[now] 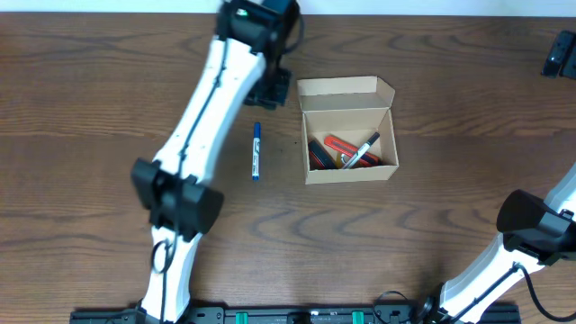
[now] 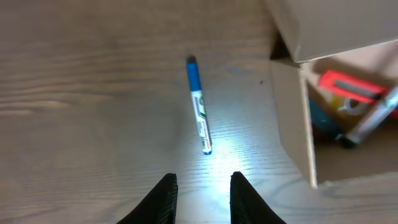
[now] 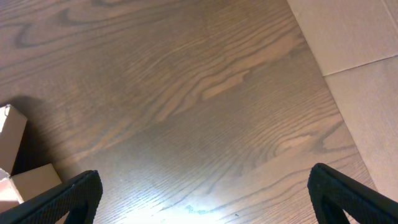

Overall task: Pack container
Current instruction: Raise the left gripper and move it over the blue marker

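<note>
Container [image 1: 349,130]: lid open, 1 o'clock of centre overhead; contents partly hidden by walls.
Blue marker [image 1: 256,150]: at container's 9 o'clock, apart.
Left gripper [image 2: 203,190]: fingers narrowly apart, empty.
Right gripper [image 3: 205,186]: fingers wide, mostly cut off.

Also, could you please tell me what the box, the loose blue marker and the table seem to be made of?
The container looks like plain tan cardboard, matte, with folded flaps. The blue marker seems to be smooth plastic, with a white printed barrel. The table shows dark wood grain with a slight sheen; solid wood or laminate, I cannot tell.
</note>
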`<state>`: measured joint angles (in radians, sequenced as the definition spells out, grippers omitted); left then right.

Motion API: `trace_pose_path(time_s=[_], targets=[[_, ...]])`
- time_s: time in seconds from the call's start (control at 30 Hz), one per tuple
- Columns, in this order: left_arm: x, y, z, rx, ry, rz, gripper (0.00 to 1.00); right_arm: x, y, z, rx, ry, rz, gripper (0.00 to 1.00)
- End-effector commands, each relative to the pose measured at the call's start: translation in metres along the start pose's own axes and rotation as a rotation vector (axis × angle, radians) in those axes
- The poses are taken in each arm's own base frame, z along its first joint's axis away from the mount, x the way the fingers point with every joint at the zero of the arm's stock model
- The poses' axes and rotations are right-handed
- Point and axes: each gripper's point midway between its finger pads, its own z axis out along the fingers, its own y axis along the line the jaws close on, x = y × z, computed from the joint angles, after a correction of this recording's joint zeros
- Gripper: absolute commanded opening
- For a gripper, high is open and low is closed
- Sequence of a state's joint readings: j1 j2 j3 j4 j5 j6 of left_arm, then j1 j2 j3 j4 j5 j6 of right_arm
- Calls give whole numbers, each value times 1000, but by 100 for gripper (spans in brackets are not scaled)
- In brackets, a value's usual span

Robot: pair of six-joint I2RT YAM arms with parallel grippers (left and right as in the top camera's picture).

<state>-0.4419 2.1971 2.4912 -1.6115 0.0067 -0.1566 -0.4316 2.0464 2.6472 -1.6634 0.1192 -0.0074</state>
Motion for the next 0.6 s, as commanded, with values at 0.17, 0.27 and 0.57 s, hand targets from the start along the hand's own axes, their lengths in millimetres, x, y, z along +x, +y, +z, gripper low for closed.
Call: trace_pose_path(time_s=[0.17, 0.27, 0.57], targets=[[54, 28, -77, -75, -75, 18, 27, -2, -2, -10, -2, -27, 20, 99], [69, 34, -74, -89, -65, 16, 28, -2, -2, -10, -2, -27, 20, 99], [66, 23, 8, -31, -58, 12, 34, -2, -2, -10, -2, -27, 20, 99]])
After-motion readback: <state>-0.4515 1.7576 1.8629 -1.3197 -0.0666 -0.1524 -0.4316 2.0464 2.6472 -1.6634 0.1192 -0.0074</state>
